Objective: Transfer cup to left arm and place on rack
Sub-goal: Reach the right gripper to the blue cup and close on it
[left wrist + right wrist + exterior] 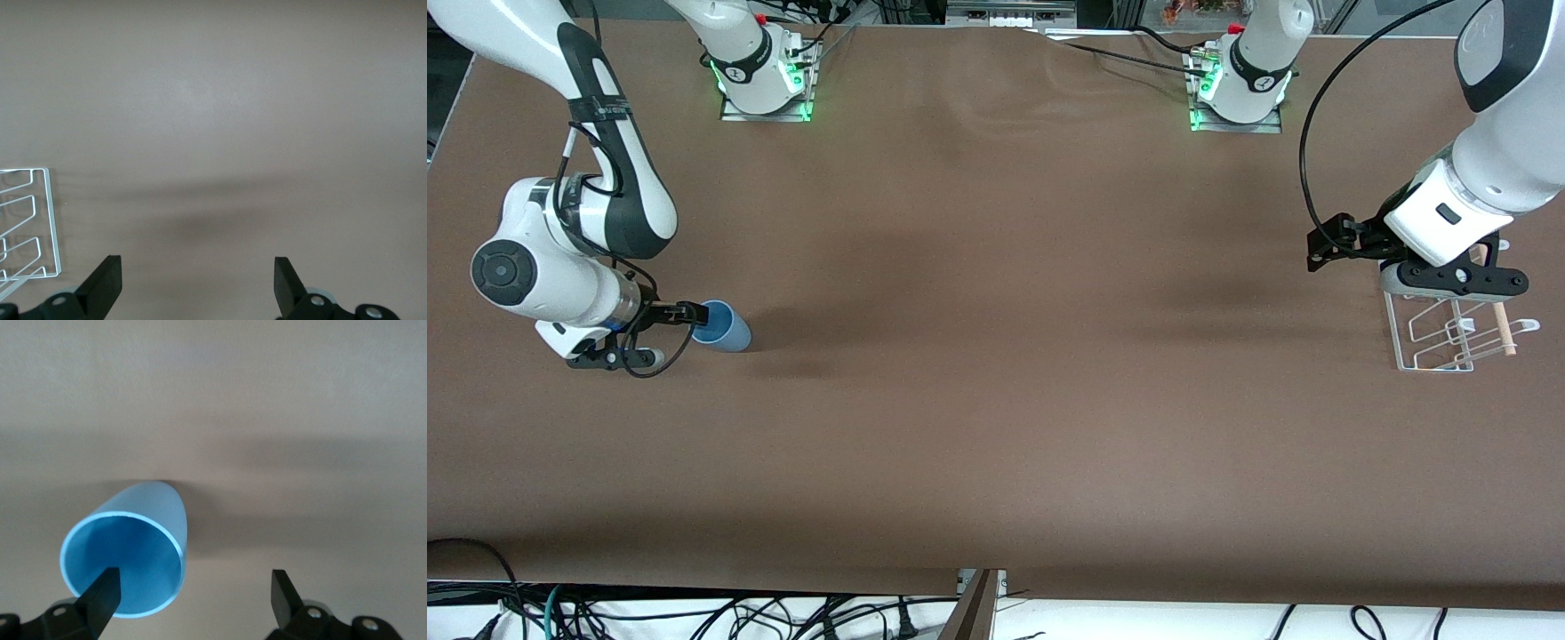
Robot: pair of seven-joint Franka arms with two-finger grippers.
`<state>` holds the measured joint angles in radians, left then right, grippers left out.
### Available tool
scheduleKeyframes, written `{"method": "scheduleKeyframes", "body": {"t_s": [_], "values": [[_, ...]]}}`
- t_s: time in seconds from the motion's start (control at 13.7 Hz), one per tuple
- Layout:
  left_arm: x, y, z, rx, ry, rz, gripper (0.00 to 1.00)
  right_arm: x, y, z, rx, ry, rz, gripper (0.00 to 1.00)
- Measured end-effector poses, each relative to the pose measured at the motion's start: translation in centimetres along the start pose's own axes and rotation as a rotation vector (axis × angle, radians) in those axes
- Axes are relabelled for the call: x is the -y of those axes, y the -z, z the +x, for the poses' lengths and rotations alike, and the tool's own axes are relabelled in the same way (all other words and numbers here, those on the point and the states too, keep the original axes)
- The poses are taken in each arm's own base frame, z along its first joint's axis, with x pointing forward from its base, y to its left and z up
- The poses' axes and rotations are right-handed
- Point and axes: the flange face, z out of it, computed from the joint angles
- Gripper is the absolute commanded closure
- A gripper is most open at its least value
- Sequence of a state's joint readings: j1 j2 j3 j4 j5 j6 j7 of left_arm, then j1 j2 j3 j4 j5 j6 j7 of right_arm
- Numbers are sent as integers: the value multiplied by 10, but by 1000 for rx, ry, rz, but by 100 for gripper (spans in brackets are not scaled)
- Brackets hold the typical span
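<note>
Cup (725, 327) stands upright on the table (996, 400), mouth up, at the right arm's end, approx. mid-depth of the surface. Light blue outside, brighter blue inside per right wrist view (130, 553). Right gripper (694, 313) is low beside the cup with jaws fully apart; nothing held. One finger (100, 597) shows across the cup's open mouth in the wrist view, the other finger (283, 593) stands clear of the cup over bare table. Whether the first finger is inside the rim or only above it: cannot tell from these angles, though front view puts the fingertip right at the rim. No squeeze on the cup wall visible. Right arm (560, 258) reaches in from its base toward the table edge, wrist turned almost straight down. Rack (1458, 333) sits at the left arm's end, well apart from the cup, white wire with a wooden dowel (1498, 311) along one side. Rack is partly covered by the left wrist housing in front view; one wire corner shows in left wrist view (30, 223). Left gripper (1454, 280) hangs beside the rack, jaws wide apart, holding nothing; both fingers (103, 283) frame bare table in its own view. Left arm (1494, 160) waits there. Cup and rack not in contact w/ each other.
</note>
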<state>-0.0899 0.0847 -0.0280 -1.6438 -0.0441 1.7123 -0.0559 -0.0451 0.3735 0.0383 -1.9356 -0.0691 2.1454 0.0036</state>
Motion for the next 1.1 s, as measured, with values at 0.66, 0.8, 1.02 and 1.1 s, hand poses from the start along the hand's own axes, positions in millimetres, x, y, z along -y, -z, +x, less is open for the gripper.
{"method": "scheduleKeyframes", "body": {"t_s": [0.66,0.8,1.02,1.1], "values": [[-1,-1,-1,8,-2,0,0,2,-29,0,-14,4,4,44],[-1,-1,-1,9,-2,0,0,3,-39,2,-8,4,6,78],[-1,-2,-1,10,-2,0,0,3,-43,2,-1,5,6,100],[-1,-2,0,10,-2,0,0,3,-42,2,-2,5,6,100]]}}
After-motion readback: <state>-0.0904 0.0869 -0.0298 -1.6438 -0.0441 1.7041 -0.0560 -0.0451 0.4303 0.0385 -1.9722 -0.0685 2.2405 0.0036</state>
